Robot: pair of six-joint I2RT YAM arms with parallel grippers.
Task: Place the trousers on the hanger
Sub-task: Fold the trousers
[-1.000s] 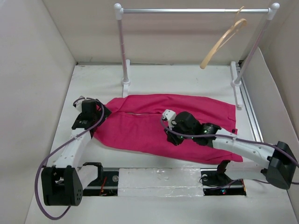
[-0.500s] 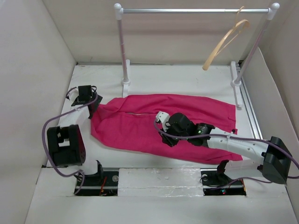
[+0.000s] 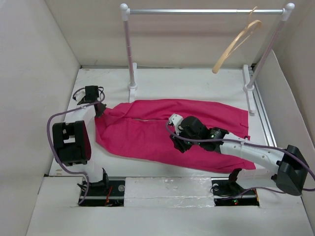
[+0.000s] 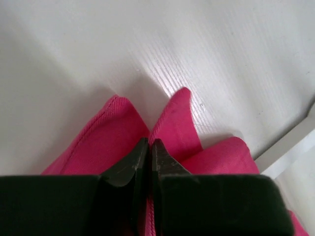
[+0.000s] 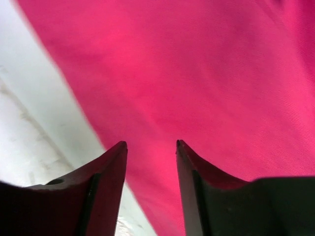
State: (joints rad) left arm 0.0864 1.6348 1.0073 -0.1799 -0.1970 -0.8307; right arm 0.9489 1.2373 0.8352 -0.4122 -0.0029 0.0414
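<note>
The magenta trousers [image 3: 142, 129] lie flat across the table, waist end at the left. My left gripper [image 3: 100, 109] is at that end's far left corner. In the left wrist view it [image 4: 149, 142] is shut on a raised fold of the trousers [image 4: 106, 135], with pink cloth pinched between the jaws. My right gripper [image 3: 176, 143] hovers over the middle of the cloth. Its jaws stand open in the right wrist view [image 5: 151, 143], with nothing between them and the trousers [image 5: 221, 73] below. The tan wooden hanger [image 3: 236, 43] hangs tilted from the rail at the far right.
The white-and-silver clothes rail [image 3: 197, 11] spans the back, its posts and feet [image 3: 132, 87] standing just behind the trousers. A white track [image 3: 262, 115] runs along the right side. Enclosure walls close in left, right and back.
The left arm swung back to the trousers' far left corner and its jaws closed on the cloth edge. The right gripper shifted slightly and opened wider. The hanger is swaying.
</note>
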